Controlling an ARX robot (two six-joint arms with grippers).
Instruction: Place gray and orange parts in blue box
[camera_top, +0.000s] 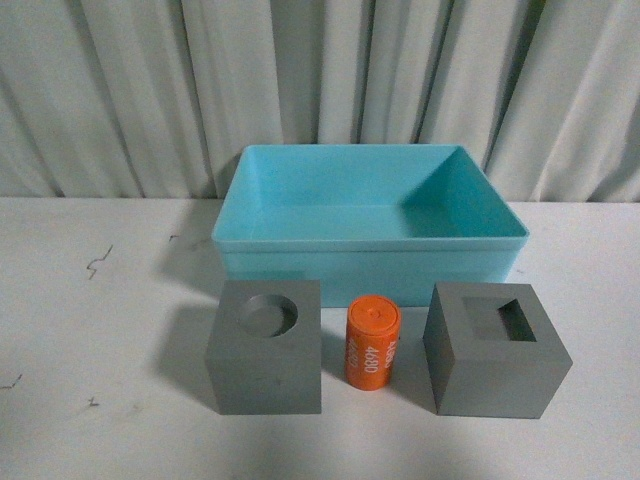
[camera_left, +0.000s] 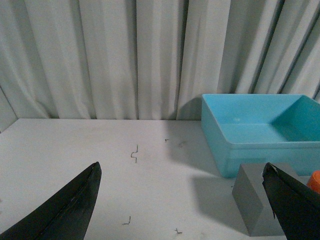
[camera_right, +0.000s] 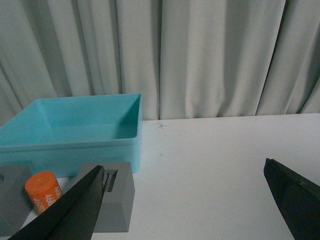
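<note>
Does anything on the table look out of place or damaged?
Nothing looks damaged. The square-recess gray cube sits slightly turned, unlike the round-recess cube. Small dark scuffs mark the table.

Matte black fingers (camera_left: 70, 215) taper to narrow pointed tips.

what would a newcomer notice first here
The empty blue box sits on the white table, toward the back. Nearer the camera, in a row: a round-recess gray cube at left, an orange cylinder in the middle, a square-recess gray cube at right.
</note>
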